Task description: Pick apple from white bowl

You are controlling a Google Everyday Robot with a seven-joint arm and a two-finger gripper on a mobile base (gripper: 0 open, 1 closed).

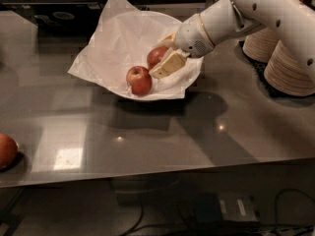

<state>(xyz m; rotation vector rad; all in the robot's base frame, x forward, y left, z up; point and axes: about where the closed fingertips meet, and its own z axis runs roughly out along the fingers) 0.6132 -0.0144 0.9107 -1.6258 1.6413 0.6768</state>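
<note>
The bowl (147,97) stands on the desk (172,136) in the upper middle of the frame, lined with crumpled white paper (115,38) whose corners jut past the rim. The apple (155,56), deep red, lies in the bowl's right half. The gripper (165,58) is down inside the bowl right at this apple, reached in from the upper right by the white arm (256,9). I cannot tell whether the gripper is pinching the apple or only spread about it. A second apple (139,80) with a yellowish top lies just to the lower left. Stacks of paper bowls (290,68) stand at the right edge. An orange-brown fruit (6,150) sits at the lower left.
</note>
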